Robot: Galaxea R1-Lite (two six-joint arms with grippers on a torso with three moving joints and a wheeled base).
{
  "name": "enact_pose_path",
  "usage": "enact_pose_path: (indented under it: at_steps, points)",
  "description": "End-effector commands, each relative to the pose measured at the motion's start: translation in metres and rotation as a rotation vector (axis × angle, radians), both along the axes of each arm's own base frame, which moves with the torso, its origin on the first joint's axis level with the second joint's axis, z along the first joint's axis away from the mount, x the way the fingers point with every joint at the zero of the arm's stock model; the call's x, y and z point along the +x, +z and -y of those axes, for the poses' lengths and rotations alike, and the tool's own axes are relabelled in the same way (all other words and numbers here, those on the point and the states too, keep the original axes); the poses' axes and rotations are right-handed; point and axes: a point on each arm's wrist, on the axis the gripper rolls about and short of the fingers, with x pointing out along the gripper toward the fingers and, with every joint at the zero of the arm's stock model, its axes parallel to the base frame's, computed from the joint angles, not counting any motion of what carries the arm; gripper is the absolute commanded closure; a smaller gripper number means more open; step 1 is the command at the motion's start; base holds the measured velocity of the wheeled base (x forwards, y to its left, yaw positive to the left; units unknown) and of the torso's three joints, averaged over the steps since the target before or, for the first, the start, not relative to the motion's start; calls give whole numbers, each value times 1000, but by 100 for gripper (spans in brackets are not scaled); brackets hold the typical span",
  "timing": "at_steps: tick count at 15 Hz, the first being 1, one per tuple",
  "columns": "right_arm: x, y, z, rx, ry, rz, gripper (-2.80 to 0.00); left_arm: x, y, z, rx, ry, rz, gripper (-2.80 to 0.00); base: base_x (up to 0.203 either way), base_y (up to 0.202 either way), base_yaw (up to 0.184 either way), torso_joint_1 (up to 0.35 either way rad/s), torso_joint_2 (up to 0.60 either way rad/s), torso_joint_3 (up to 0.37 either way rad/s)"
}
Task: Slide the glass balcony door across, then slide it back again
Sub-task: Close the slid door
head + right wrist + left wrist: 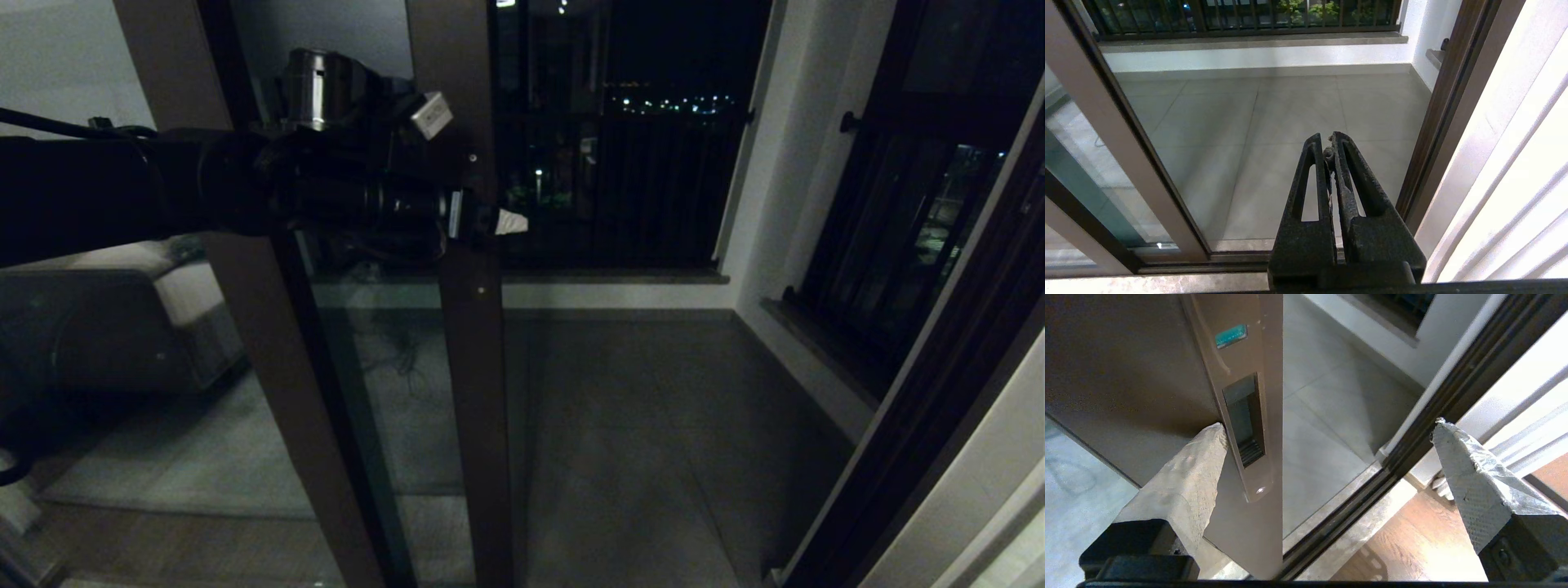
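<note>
Glass balcony door (1167, 375) — brown stile, recessed handle (1243, 416); left claw (1327, 428) spread — one finger (1188, 473) touching stile.

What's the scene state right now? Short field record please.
door: glass balcony door partly slid, doorway to the balcony open beside it
handle: recessed handle on the door's stile
left pincer: open, straddling the stile's edge, one fingertip against the stile beside the handle, other fingertip in free air
right pincer: shut, empty, idle, pointing almost level toward the balcony
</note>
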Motion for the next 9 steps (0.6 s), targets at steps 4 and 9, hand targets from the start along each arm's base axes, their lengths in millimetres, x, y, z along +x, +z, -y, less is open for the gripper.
enact_pose_path:
  at_steps: [4,9]
  points:
    - [0,0,0,0,1,-2,0,4,-6,19,12,3,-1,-280,0,0,0,0,0,0]
    - [0,0,0,0,1,-2,0,4,-9,33,13,-24,1,-280,0,0,0,0,0,0]
